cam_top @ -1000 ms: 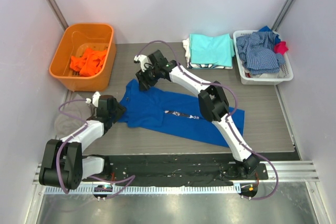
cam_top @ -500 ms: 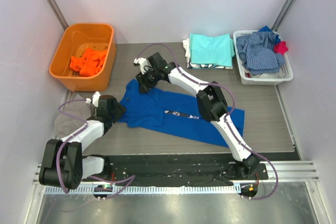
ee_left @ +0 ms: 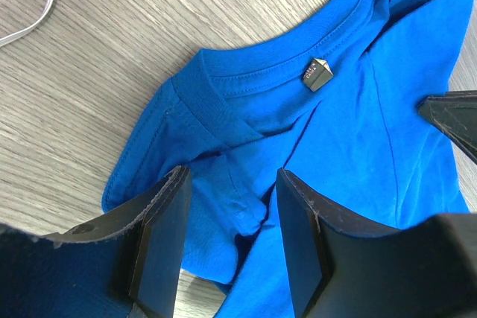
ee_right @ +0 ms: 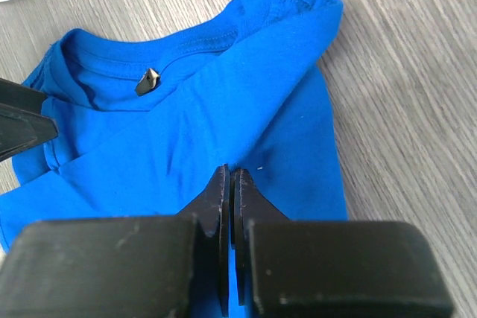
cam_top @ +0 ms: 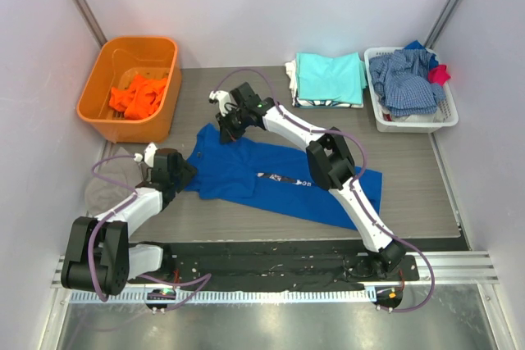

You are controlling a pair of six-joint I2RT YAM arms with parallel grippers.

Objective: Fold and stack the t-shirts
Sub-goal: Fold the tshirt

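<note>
Beneath the left hand (ee_left: pixel 231 184), released astride its shoulder, and the right hand (ee_right: pixel 229 178), clenched at a fold, the blue t-shirt (cam_top: pixel 246 174) lies partly folded; beyond them a folded stack (cam_top: pixel 330 77) waits.

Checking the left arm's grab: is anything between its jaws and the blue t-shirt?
Nothing visible: the left arm's open jaws straddle bunched fabric of the blue t-shirt beside its collar.

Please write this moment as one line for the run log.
left gripper: open, straddling blue t-shirt shoulder edge | right gripper: shut on blue t-shirt near collar | blue t-shirt: partly folded, fold not done
</note>
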